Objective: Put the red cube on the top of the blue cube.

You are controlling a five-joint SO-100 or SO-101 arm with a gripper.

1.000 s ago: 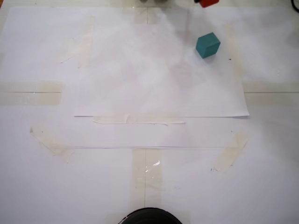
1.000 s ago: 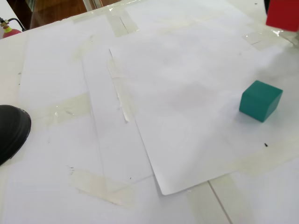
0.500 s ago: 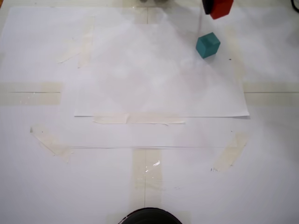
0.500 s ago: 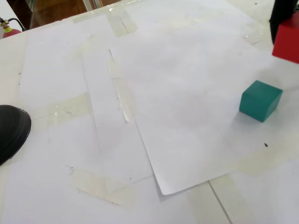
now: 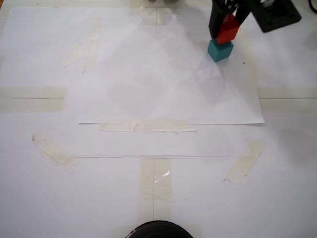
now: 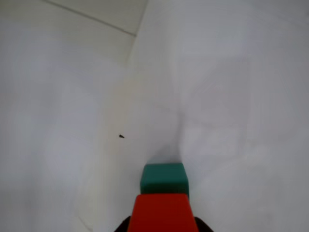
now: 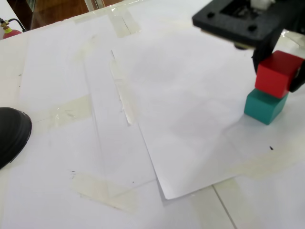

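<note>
Gripper [image 7: 279,71] clamped on the red cube [image 7: 278,74], black jaws pressing opposite faces. Red cube sits directly over the blue cube [image 7: 265,106]; lower face appears to meet the teal top, contact not confirmed. In a fixed view [image 5: 227,30] the pair lies toward 1 o'clock on the white paper sheet [image 5: 168,79]. Wrist view shows the red cube [image 6: 161,212] at 6 o'clock, teal one [image 6: 164,178] just beyond. Tape strips [image 5: 146,127] hold the sheet's edges. Dark rounded object [image 7: 12,133] at 9 o'clock, well apart.
</note>
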